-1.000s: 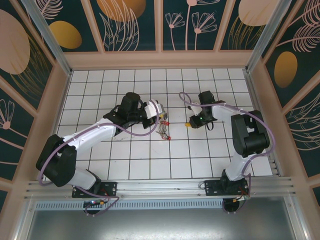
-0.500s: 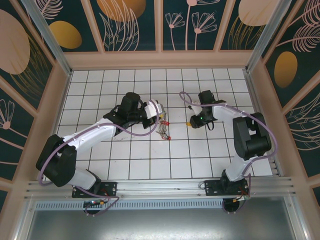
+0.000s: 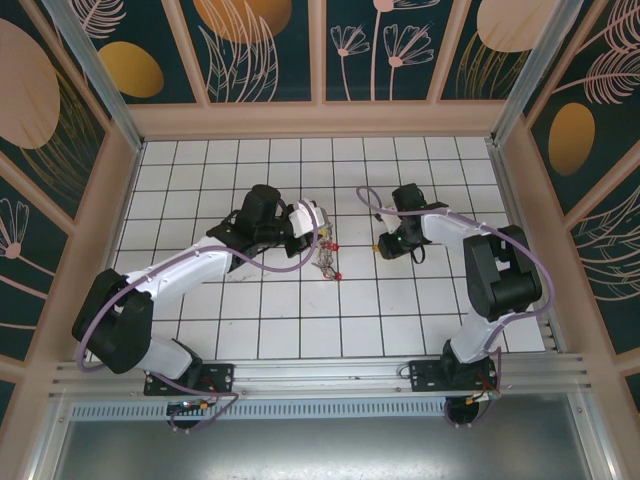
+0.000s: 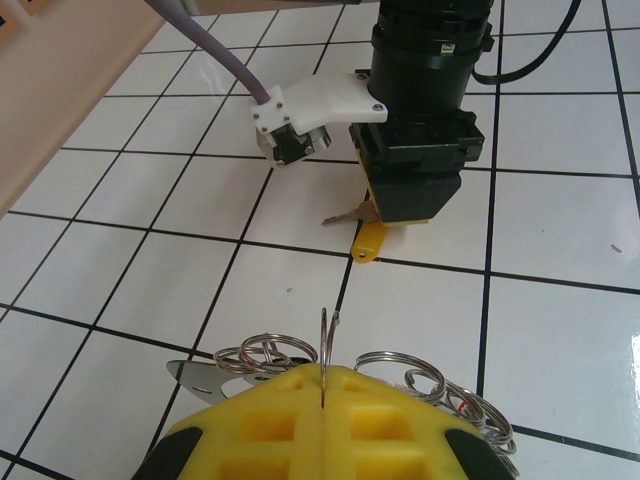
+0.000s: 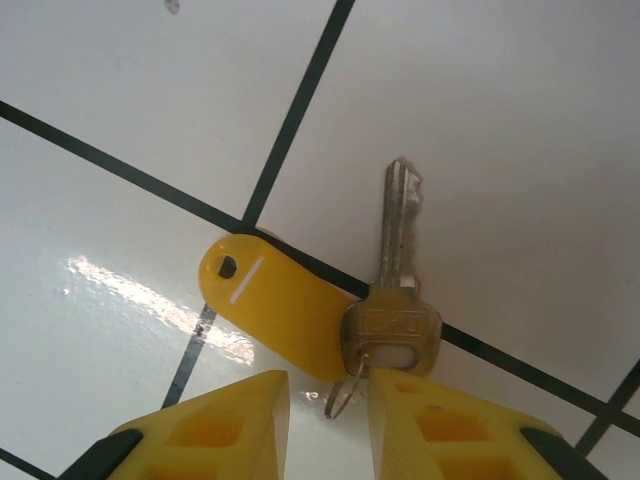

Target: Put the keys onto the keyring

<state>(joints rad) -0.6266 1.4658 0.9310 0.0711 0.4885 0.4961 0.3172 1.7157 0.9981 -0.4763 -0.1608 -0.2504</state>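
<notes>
**Right gripper edges left over the keys**

Since a second ago the right gripper (image 3: 386,244) has slid slightly toward the left of the top view, and its cable loop (image 3: 368,200) has moved with it. The left arm, the keyring and the keys lie where they did.

In the right wrist view its two yellow fingers (image 5: 210,428) sit at the bottom edge, a little apart. The jaws are open, and the small wire loop of the keys stands in the gap between them. Whether a pad touches that loop cannot be told.

The keys (image 5: 392,300) show as one bronze-brown key lying flat on the white tiles (image 5: 520,110). Its blade points up the frame and its head rests across a black grout line. An oval yellow tag (image 5: 268,308) tucks under the head and stretches to the left, with a hole and a pale stripe at its far end. The head carries stamped lettering too small to read, and the tag bears no legible writing.

At the bottom edge of the left wrist view, the left gripper (image 4: 325,392) is closed on a thin upright wire of the keyring (image 4: 400,368). Silvery coils fan out on both sides of that wire.

From above, the keyring hangs with red bits just below centre. The keys lie a little to its right, apart from it
</notes>
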